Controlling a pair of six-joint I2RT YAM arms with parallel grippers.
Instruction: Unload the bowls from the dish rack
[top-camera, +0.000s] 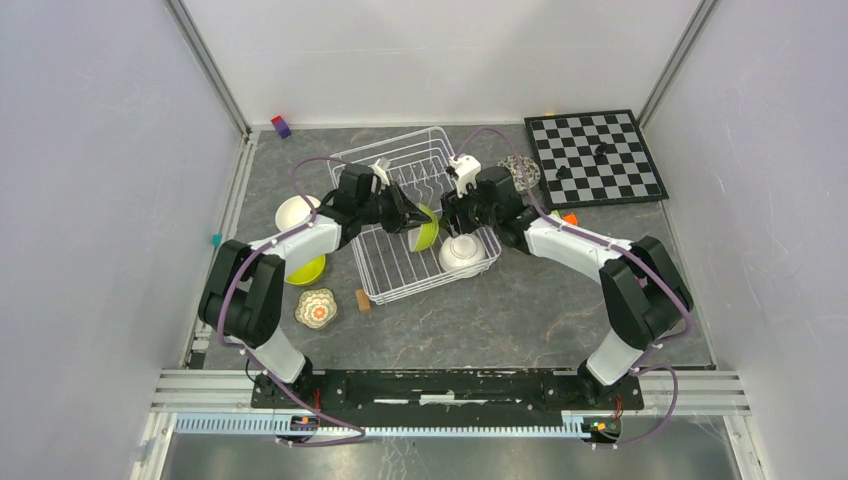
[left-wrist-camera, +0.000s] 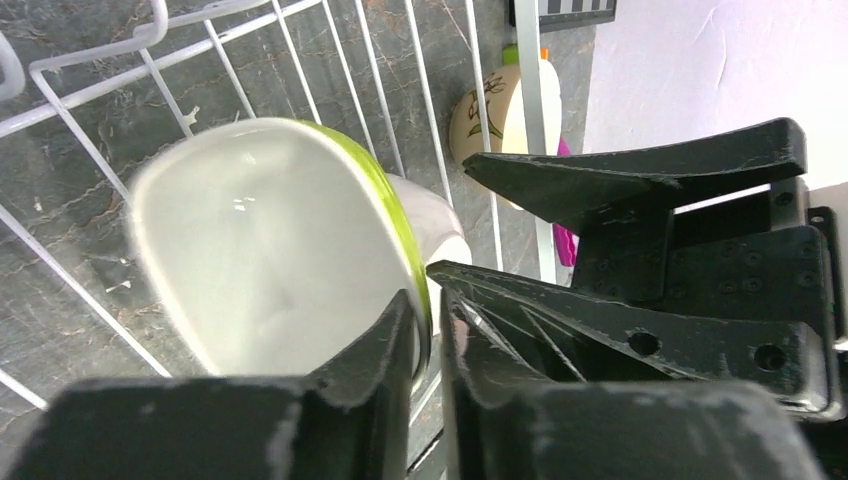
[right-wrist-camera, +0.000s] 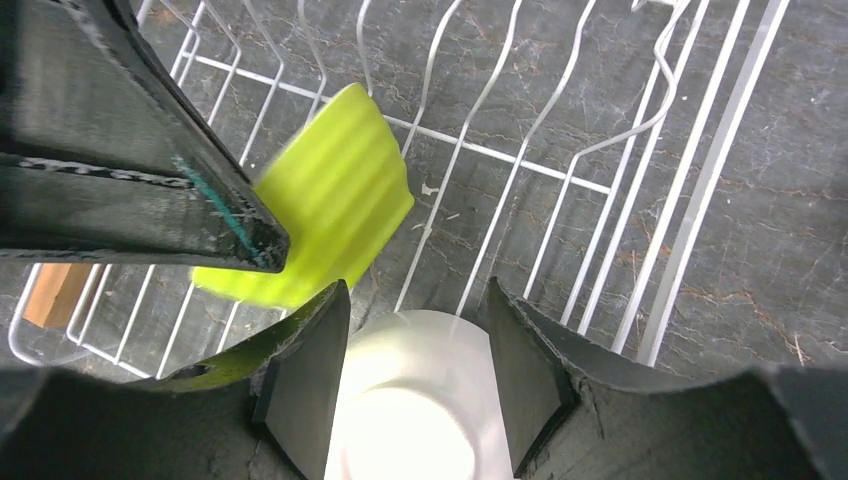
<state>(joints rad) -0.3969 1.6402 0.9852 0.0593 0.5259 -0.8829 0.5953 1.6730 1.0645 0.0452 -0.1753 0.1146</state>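
My left pincer (left-wrist-camera: 428, 305) is clamped narrow on the rim of the lime green bowl (left-wrist-camera: 260, 250), which sits tilted inside the dish rack (top-camera: 400, 165). My right pincer (right-wrist-camera: 415, 370) stands wide over the white bowl (right-wrist-camera: 410, 430) beside it (contact not discernible). Risk: the thin rim grip may slip, or the green bowl may snag a tine or strike the right pincer close alongside; the rack shows only these two bowls.
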